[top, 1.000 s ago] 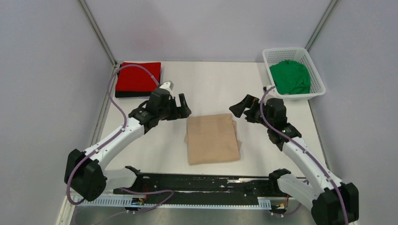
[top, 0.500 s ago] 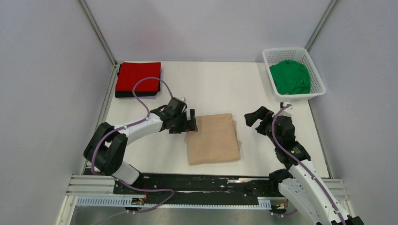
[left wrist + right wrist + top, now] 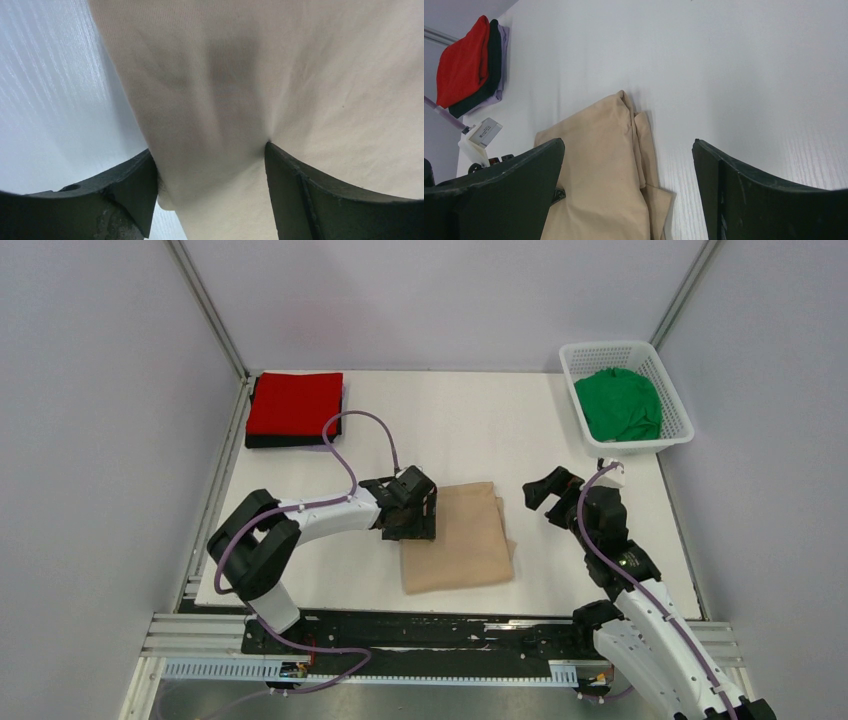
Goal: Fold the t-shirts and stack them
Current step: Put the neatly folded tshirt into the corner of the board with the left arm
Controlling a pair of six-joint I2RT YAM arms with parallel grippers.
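A white basket stands at the far right corner of the bench. It holds one thing, a green t-shirt. The green t-shirt is not folded. It lies in a soft heap and fills most of the basket.

At the far left corner a red t-shirt lies folded flat. It sits on top of a folded black t-shirt, and the two make a small stack with a folded lavender cloth beneath them.

A tan t-shirt lies folded in the middle of the bench, nearer the arms. It is well apart from the stack and from the basket. Some loose cloth pokes out along its right side.

The left hand is low at the left edge of the tan t-shirt. Its fingers are wide apart, and the edge of the tan cloth sits between them, touching both.

The right hand is just off the right side of the tan t-shirt. It does not touch the tan t-shirt. Its fingers are spread wide and hold nothing.
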